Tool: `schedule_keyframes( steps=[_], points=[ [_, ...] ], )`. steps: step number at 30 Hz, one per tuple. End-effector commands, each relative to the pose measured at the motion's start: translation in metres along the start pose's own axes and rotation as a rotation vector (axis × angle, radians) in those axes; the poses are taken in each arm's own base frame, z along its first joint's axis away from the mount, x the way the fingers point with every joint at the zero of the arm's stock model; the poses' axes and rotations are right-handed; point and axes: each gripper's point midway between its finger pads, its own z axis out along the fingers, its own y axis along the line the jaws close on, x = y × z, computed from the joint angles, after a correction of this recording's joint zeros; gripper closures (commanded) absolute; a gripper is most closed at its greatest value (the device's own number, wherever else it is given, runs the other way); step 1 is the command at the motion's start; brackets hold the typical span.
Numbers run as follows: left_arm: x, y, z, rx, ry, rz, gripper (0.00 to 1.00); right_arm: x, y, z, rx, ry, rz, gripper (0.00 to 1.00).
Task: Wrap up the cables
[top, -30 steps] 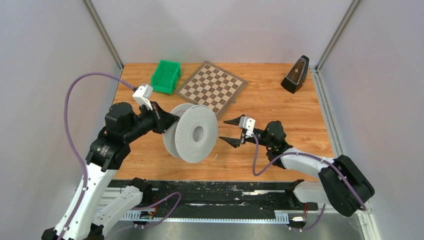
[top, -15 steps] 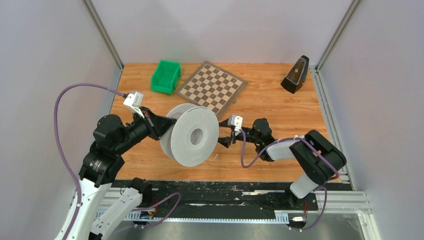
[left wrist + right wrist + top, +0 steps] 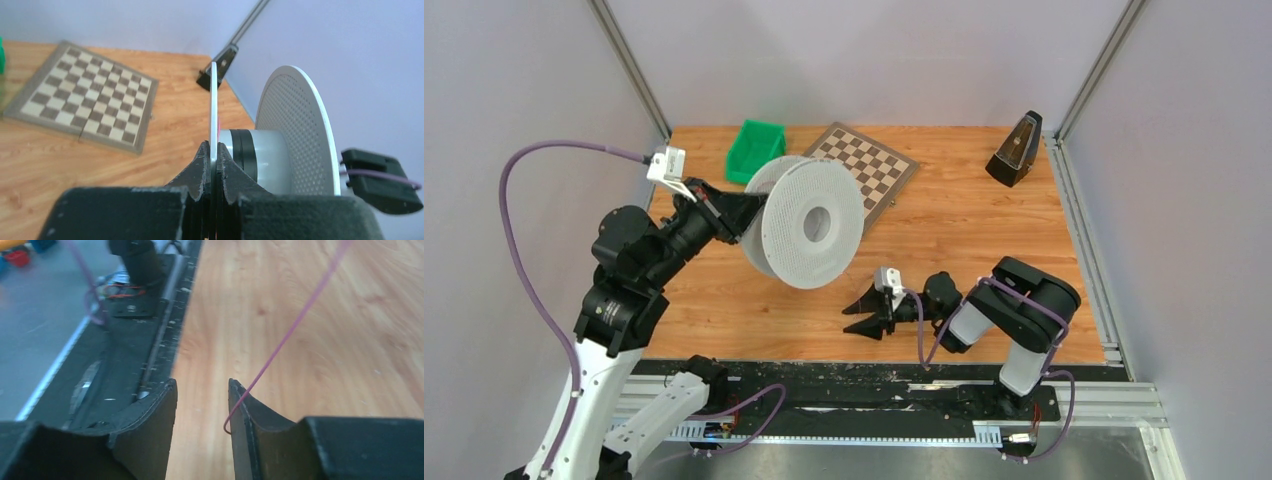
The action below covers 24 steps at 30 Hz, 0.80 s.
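1. Around the work: a chessboard at far centre, a green bin at far left and a black metronome at far right, all on the wooden table.
2. The white spool is up off the table at left of centre and tilted. In the top view it covers the near-left corner of the chessboard.
3. The left gripper is clamped on the rim of the spool's left disc. The wrist view shows that disc edge-on between the two fingers.
4. The perforated right disc is free. A black band on the hub shows between the discs; cannot tell whether it is wound cable.
5. The right gripper sits low at near centre, close to the table's near edge, pointing left, well apart from the spool. Its fingers are spread and it pinches nothing.
6. A thin pink wire runs down across the right wrist view, and its curled end lies against the inner face of one finger.
7. That wire is too thin to find in the top view, so its far end cannot be told.
8. Nothing lies on the table between the right gripper and the spool.
9. Count: one spool with two discs, one thin wire, one chessboard, one bin, one metronome, two grippers.
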Motion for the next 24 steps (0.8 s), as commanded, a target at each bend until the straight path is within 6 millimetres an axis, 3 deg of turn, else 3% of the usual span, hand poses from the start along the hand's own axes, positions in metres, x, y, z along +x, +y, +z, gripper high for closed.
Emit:
schedule_keyframes(
  steps=[1,4,7,12,17,24],
  points=[
    [-0.075,-0.037,0.004,0.088,-0.232,0.017,1.0,-0.047,0.052,0.008,-0.163,-0.13,-0.121,0.58],
    [-0.08,-0.038,0.013,0.104,-0.252,-0.004,1.0,-0.038,0.069,0.024,-0.21,-0.1,-0.165,0.6],
    [-0.078,-0.027,0.023,0.066,-0.259,-0.033,1.0,-0.035,0.082,0.039,-0.256,-0.103,-0.182,0.61],
    [-0.076,-0.013,0.031,0.032,-0.302,-0.08,1.0,-0.054,0.102,0.054,-0.308,-0.2,-0.149,0.66],
    [-0.068,-0.001,0.034,0.019,-0.331,-0.141,1.0,-0.073,0.085,0.074,-0.156,-0.269,-0.136,0.54],
    [-0.07,0.015,0.037,-0.056,-0.354,-0.073,1.0,-0.079,0.076,0.08,-0.077,-0.291,-0.079,0.64]
  ],
)
